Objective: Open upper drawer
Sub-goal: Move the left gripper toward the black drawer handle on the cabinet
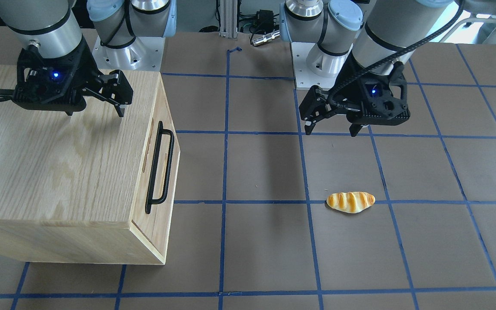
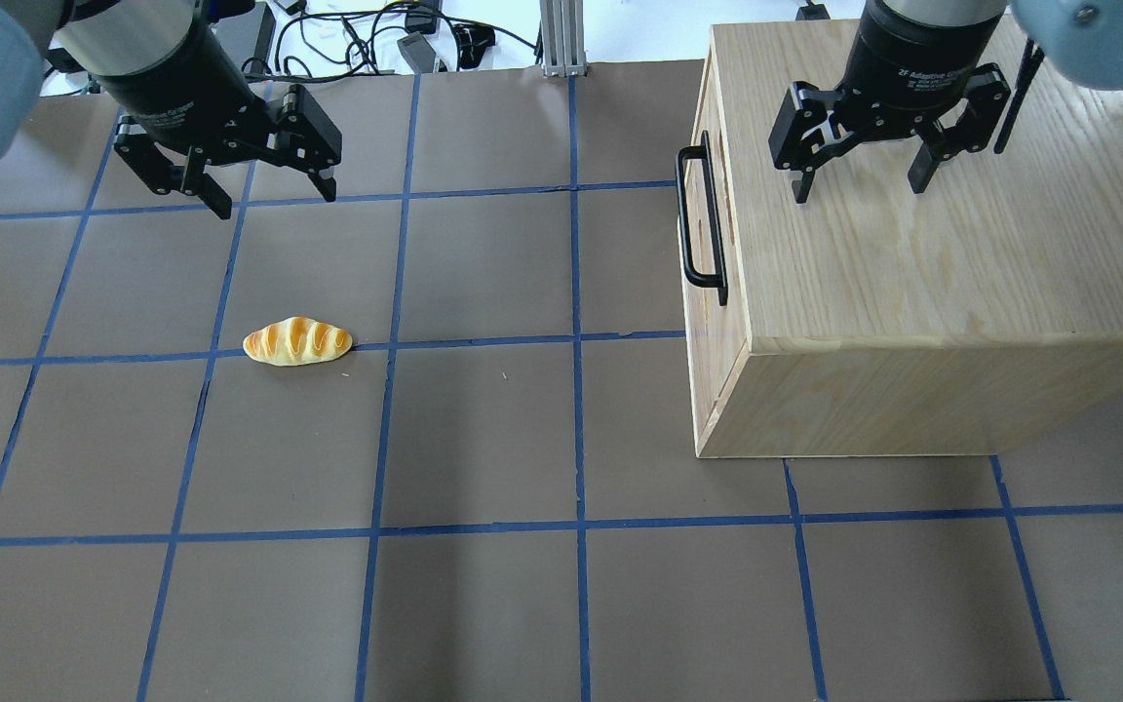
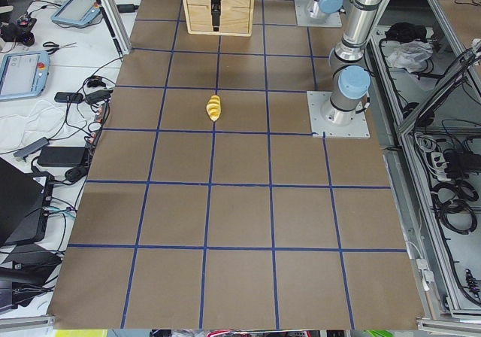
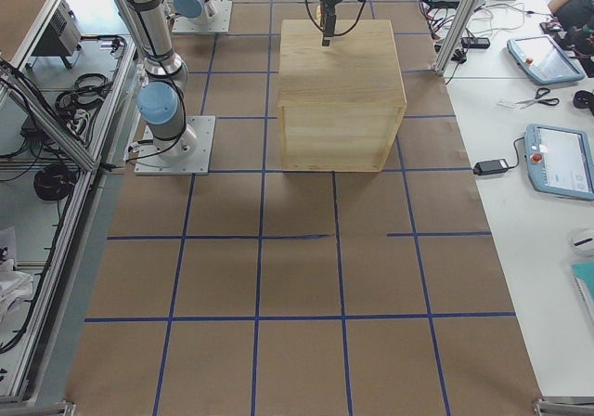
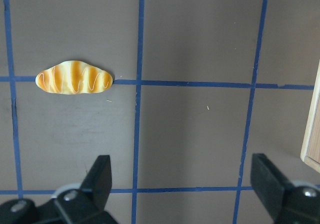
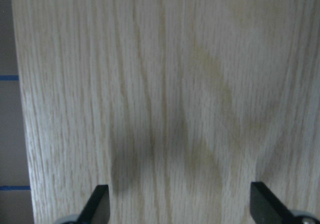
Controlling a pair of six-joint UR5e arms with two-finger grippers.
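1. Brown paper-covered counter with a blue tape grid [image 2: 484, 604] fills the lower frame of the overhead view.
2. Large light-oak cabinet [image 2: 961, 273] stands at upper right, its front facing frame centre.
3. Light-oak upper drawer [image 1: 159, 165] fills most of that front and looks flush, so it is likely not yet pulled out.
4. Its long black metal bar handle [image 1: 167, 168] stands off the panel, leaving room for a finger to get behind it.
5. Right gripper [image 2: 859, 190] hangs over the cabinet top with its jaws spread wide, holding nothing. It is keeping still there.
6. Left gripper [image 2: 274, 200] is at upper left over the counter, also spread and empty, and on the move.
7. Glazed golden toy bread roll [image 2: 297, 341] lies at left of centre, well apart from the cabinet.
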